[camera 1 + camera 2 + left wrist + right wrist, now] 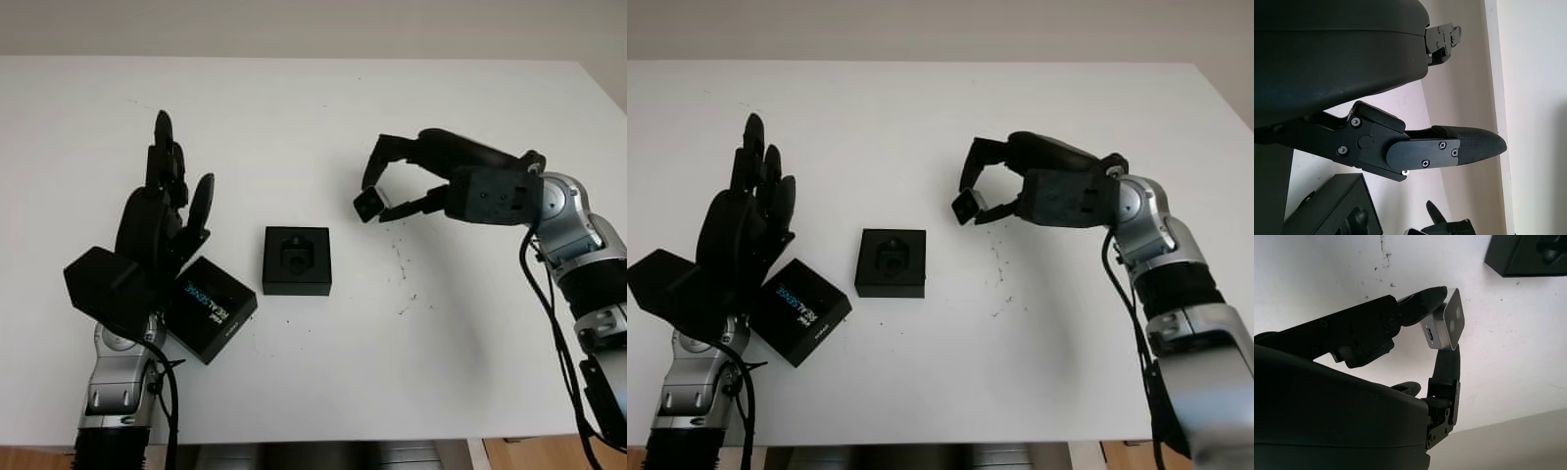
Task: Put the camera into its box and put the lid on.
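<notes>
A silver camera with a dark lens face is seen. The box is black, its lid black with blue-and-white lettering, on a white worktop flecked with dark specks.

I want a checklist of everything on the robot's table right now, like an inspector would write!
Surface: white table, small dark specks right of the box.
Job's things: camera pinched in the right hand, above the table; open black box at the middle; lid lying left of it.
Clutter: nothing seen.
Hands: left hand open, beside the lid.
Cables: black cable along the right arm.
Surroundings: pale wall behind.
</notes>
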`<act>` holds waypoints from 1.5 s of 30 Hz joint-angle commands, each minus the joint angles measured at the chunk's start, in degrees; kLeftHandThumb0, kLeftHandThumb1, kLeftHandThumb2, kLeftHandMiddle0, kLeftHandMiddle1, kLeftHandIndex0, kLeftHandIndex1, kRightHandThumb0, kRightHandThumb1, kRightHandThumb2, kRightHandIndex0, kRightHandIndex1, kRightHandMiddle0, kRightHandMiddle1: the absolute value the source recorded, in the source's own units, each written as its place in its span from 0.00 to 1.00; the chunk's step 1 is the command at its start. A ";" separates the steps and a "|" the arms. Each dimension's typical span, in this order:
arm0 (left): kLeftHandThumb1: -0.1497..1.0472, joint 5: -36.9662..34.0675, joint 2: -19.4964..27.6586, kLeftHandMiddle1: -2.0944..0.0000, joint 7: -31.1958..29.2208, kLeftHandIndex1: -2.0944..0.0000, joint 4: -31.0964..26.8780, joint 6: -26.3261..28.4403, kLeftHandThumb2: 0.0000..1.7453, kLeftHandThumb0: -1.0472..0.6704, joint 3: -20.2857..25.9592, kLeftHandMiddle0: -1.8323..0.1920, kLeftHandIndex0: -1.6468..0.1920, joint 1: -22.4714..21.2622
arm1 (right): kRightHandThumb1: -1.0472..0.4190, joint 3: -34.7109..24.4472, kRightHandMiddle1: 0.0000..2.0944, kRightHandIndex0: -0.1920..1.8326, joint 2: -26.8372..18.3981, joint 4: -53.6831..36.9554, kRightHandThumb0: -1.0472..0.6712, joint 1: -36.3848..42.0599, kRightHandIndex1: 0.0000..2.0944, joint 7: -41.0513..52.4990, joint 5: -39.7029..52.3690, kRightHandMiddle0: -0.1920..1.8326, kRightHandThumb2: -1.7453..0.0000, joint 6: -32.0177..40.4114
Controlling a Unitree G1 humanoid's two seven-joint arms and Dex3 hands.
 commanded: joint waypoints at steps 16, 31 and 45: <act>1.00 -0.69 0.60 0.98 -0.61 0.99 -0.97 -0.34 0.27 0.15 0.51 1.00 1.00 0.98 | 0.01 -12.00 0.81 0.21 10.72 -15.76 0.40 12.36 0.03 -5.68 16.83 0.18 0.97 11.51; 1.00 -0.41 0.54 0.98 -0.57 0.99 -0.54 -0.27 0.28 0.15 0.35 1.00 1.00 0.62 | 0.00 -12.86 0.78 0.19 24.06 -32.35 0.34 23.13 0.02 -12.14 24.71 0.21 0.96 26.51; 1.00 -0.58 0.32 0.98 -0.40 0.99 0.18 -0.71 0.27 0.15 0.42 1.00 1.00 0.19 | 0.02 -9.82 0.82 0.21 30.93 -29.97 0.34 26.26 0.03 -13.05 23.66 0.24 0.97 23.13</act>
